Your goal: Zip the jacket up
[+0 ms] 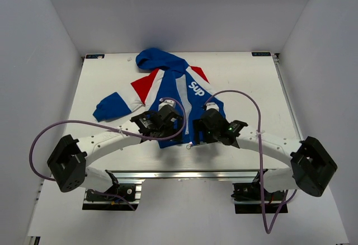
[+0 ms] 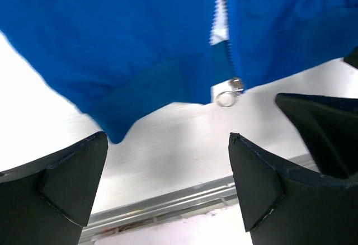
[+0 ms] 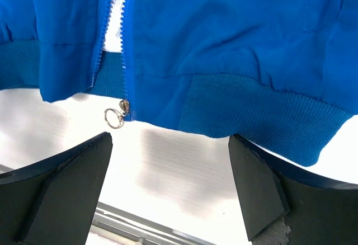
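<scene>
jacket: jacket lies flat, front up, mid-table; hood at far end, hem at near end right under both wrists; one sleeve thrown out toward the L arm's side
zip: slider sits at the hem; ring pull hangs past the bottom edge onto the table; teeth above it gape, white lining shows between; sides still apart at the base, not run up yet
L gripper: L gripper has jaws wide apart, nothing between; hovers just short of the hem; ring is ahead, nearer one fingertip than centre
R gripper: R gripper has jaws wide apart, empty; ring is just beyond one fingertip, off-centre
step: my read = grab phase; one arm pins hem, other takes ring
how: pin hem ribbing just beside slider so fabric can't bunch; pinch the ring itself, not cloth; ring is small + lies low, so approach low, centre it btwn fingers, close slow; then pull straight along teeth toward hood, keep both sides taut
risk: fingers grab hem w/ ring; slider jams on lining; both arms crowd same spot
surface: white table, smooth, faint ribbing in wrist views; cloth prob slides on it, hence the pin; metal rail along near edge
room: plain white walls on three sides; purple cables loop off each arm, one arcs beside the jacket; watch for snag
</scene>
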`<state>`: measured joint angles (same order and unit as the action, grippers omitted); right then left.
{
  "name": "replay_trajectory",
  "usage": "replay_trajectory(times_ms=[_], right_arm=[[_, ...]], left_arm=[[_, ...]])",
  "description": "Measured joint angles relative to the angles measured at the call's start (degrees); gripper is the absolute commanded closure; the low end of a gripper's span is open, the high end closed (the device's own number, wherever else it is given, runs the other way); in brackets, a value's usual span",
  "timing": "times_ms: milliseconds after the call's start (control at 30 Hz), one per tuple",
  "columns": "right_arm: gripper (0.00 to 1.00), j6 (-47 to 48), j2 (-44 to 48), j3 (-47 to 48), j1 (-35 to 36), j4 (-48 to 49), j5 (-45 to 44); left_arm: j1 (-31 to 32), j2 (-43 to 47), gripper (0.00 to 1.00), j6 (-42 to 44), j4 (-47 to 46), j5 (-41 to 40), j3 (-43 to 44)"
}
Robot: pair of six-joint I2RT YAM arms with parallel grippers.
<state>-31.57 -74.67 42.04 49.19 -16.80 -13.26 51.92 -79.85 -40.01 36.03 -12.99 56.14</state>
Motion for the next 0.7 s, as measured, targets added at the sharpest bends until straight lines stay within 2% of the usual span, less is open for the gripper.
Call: replay_trajectory(times_ms=[233,433,567,700], right_arm=[[0.11,-3.7,-1.3,3.4,2.6,-8.3,-2.9],[0.11,-6.6,5.2,-1.0,3.0,-16.7,-2.8],[0.11,-6.1,7.3,-1.3,3.0,-15.9,-1.6],[0.11,-5.5,2.6,1.4,3.0,-12.8,-0.9]], left_arm=[[-0.5,3.4,0.02,-0.3,0.1,-2.4,-3.2],[-2.7,4.5,0.02,-0.1,-1.2,-2.6,-4.0],[-3.8,5.0,0.02,0.0,-1.7,-2.5,-5.1],[-4.0,5.5,0.02,-0.1,-2.0,-2.2,-5.9]])
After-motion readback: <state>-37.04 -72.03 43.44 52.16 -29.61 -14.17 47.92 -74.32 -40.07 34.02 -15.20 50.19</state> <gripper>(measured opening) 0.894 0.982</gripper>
